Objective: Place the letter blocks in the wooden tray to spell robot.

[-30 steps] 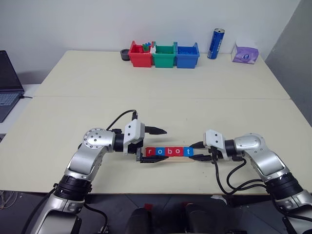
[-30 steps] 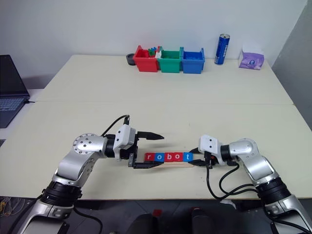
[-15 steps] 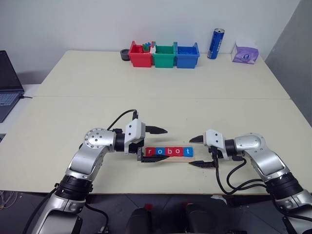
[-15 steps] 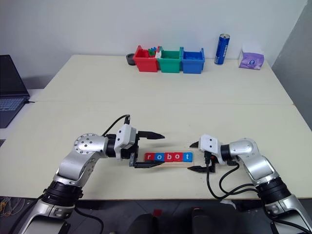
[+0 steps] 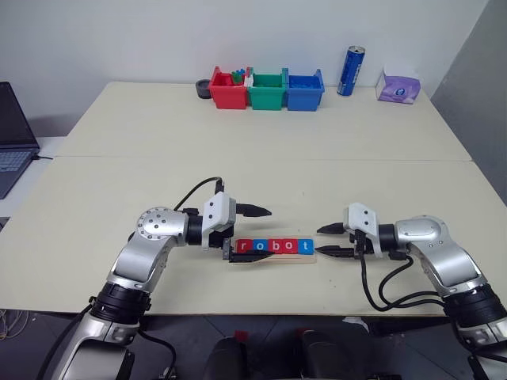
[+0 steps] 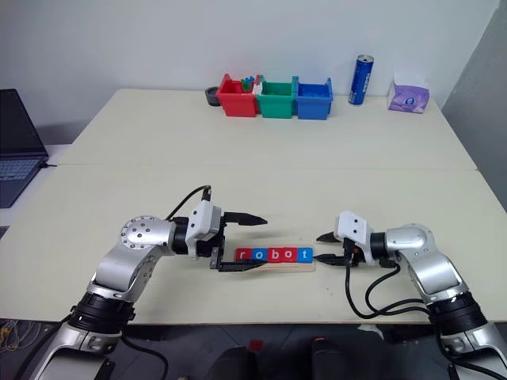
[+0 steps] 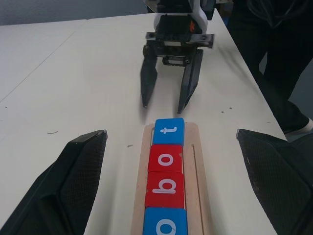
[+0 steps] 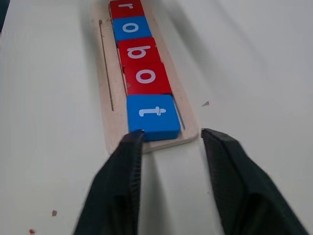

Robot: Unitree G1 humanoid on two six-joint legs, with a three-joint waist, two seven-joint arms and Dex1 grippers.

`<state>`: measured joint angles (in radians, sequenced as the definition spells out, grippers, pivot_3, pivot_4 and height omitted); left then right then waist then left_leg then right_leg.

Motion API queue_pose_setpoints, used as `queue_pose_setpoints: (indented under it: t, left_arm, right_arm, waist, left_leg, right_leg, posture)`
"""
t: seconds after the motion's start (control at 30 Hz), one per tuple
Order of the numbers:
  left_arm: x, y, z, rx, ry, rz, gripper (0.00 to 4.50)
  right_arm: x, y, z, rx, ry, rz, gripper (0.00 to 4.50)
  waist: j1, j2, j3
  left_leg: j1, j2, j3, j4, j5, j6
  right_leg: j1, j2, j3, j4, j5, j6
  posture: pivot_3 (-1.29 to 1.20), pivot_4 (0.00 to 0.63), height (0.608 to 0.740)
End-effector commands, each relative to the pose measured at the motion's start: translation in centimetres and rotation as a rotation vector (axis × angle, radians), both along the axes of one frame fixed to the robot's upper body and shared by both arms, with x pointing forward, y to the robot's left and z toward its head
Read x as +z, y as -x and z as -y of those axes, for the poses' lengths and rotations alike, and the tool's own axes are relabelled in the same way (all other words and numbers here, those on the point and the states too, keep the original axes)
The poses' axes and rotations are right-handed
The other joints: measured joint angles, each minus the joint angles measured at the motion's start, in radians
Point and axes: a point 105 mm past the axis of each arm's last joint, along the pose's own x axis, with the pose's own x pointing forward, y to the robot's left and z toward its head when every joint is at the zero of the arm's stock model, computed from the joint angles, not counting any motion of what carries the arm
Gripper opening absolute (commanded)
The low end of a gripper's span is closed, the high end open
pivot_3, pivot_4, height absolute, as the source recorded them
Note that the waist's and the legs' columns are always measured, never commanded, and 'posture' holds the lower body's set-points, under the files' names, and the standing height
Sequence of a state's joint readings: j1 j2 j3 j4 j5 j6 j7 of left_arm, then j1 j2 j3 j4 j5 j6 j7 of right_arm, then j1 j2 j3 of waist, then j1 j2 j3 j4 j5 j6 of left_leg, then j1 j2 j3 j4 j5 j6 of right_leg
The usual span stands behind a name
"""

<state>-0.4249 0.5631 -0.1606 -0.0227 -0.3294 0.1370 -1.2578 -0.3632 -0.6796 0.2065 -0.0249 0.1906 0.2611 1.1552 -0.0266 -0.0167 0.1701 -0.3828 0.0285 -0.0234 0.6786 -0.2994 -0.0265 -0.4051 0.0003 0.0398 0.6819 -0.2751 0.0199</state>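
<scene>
Five letter blocks, red-blue-red-red-blue, spell "robot" in the wooden tray.

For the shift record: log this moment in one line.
tray: five blocks spell robot | left gripper: open, straddling tray's r end | right gripper: open, empty, just off t end

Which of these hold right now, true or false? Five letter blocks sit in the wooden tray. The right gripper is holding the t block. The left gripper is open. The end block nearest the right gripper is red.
1. Five letter blocks sit in the wooden tray: true, reading "robot".
2. The right gripper holds the t block: false; its fingers are apart, just off the tray's end, holding nothing.
3. The left gripper is open: true.
4. The end block nearest the right gripper is red: false; it is blue.
</scene>
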Motion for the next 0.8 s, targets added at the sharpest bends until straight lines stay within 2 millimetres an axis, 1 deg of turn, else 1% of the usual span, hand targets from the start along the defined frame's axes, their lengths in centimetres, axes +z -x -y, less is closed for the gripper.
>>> queue_pose_setpoints:
  t: [0.03, 0.07, 0.1, 0.43, 0.8]
  left_arm:
    - [0.8, -0.1, 0.3, -0.021, 0.01, 0.04, 4.5]
    - [0.8, -0.1, 0.3, -0.021, 0.009, 0.04, 4.5]
    - [0.8, -0.1, 0.3, -0.022, 0.009, 0.041, 4.5]
    - [0.9, -0.1, 0.3, -0.028, 0.006, 0.045, 4.5]
    - [0.9, 0.0, 0.3, -0.034, 0.006, 0.048, 4.5]
  right_arm:
    - [1.0, 0.3, -0.2, 0.013, -0.023, 0.038, 0.53]
    - [0.8, 0.3, -0.2, 0.014, -0.021, 0.037, 0.17]
    - [0.7, 0.4, -0.2, 0.013, -0.019, 0.036, 0.04]
    - [0.2, 0.6, 0.0, 0.012, 0.006, 0.038, 0.04]
    - [-0.1, 0.5, -1.4, 0.028, -0.011, 0.044, 0.04]
  waist:
    - [0.0, 0.0, 0.0]
    - [0.0, 0.0, 0.0]
    - [0.0, 0.0, 0.0]
    - [0.0, 0.0, 0.0]
    - [0.0, 0.0, 0.0]
  left_leg:
    - [0.0, 0.0, 0.0, 0.0, 0.0, 0.0]
    - [0.0, 0.0, 0.0, 0.0, 0.0, 0.0]
    - [0.0, 0.0, 0.0, 0.0, 0.0, 0.0]
    - [0.0, 0.0, 0.0, 0.0, 0.0, 0.0]
    - [0.0, 0.0, 0.0, 0.0, 0.0, 0.0]
  right_leg:
    - [0.0, 0.0, 0.0, 0.0, 0.0, 0.0]
    - [0.0, 0.0, 0.0, 0.0, 0.0, 0.0]
    - [0.0, 0.0, 0.0, 0.0, 0.0, 0.0]
    - [0.0, 0.0, 0.0, 0.0, 0.0, 0.0]
    - [0.0, 0.0, 0.0, 0.0, 0.0, 0.0]
  posture:
    - [0.0, 0.15, 0.74]
    - [0.0, 0.15, 0.74]
    - [0.0, 0.15, 0.74]
    - [0.0, 0.15, 0.74]
    - [0.0, 0.15, 0.74]
